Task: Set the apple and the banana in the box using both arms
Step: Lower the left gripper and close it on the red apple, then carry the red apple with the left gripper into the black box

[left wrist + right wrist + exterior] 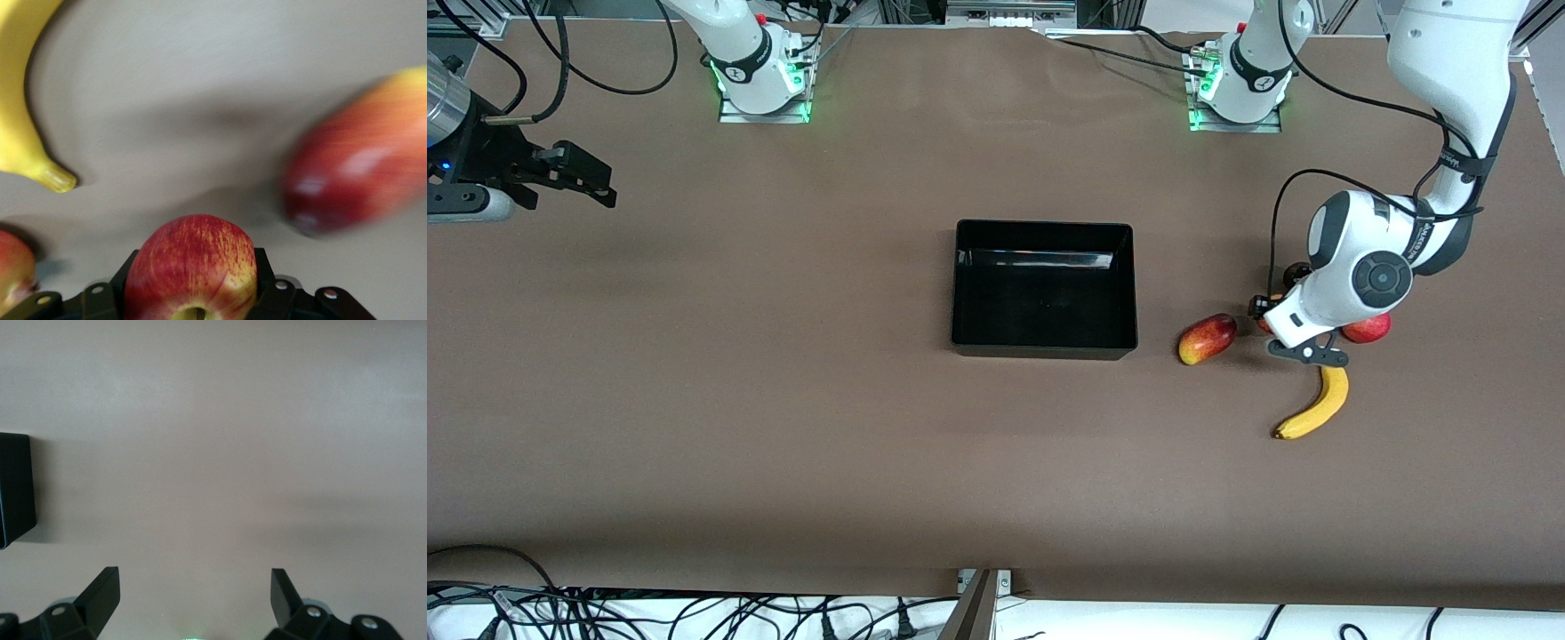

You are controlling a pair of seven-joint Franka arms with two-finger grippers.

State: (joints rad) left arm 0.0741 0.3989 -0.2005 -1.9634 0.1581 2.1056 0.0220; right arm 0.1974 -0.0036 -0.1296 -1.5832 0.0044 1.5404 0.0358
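Observation:
My left gripper (pixel 191 287) is shut on the apple (pixel 191 267), a small red fruit with yellow streaks, held between both fingers. In the front view this gripper (pixel 1272 320) sits low among the fruits at the left arm's end of the table, and its wrist hides most of the apple. The banana (pixel 1314 409) lies on the table just nearer the camera than the gripper and also shows in the left wrist view (pixel 20 100). The black box (pixel 1044 342) stands empty mid-table. My right gripper (pixel 596 182) is open and empty, waiting at the right arm's end of the table; its wrist view (pixel 193 593) shows bare table.
An oblong red-and-yellow fruit (pixel 1208 339) lies between the box and my left gripper and shows in the left wrist view (pixel 363 167). A plainer pink-red round fruit (pixel 1368 329) lies beside the left wrist. A corner of the box (pixel 15 487) shows in the right wrist view.

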